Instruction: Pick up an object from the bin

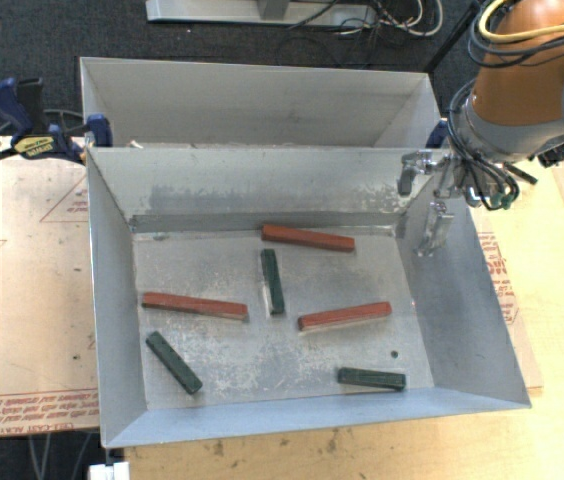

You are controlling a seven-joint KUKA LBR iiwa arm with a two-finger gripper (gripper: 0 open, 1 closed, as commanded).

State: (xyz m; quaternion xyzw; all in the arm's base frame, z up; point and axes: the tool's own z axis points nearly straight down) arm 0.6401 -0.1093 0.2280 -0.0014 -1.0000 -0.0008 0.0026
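Orange-covered arm (532, 58); fingers (432, 230) apart, empty, above the grey bin (112, 268); dark carpet (112, 28) around.

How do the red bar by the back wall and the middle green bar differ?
Colour: the red bar is reddish brown, the green bar dark green. Length: the red bar is longer than the green bar. Pose: the red bar lies across the bin, the green bar front to back. Both are slim sticks lying flat.
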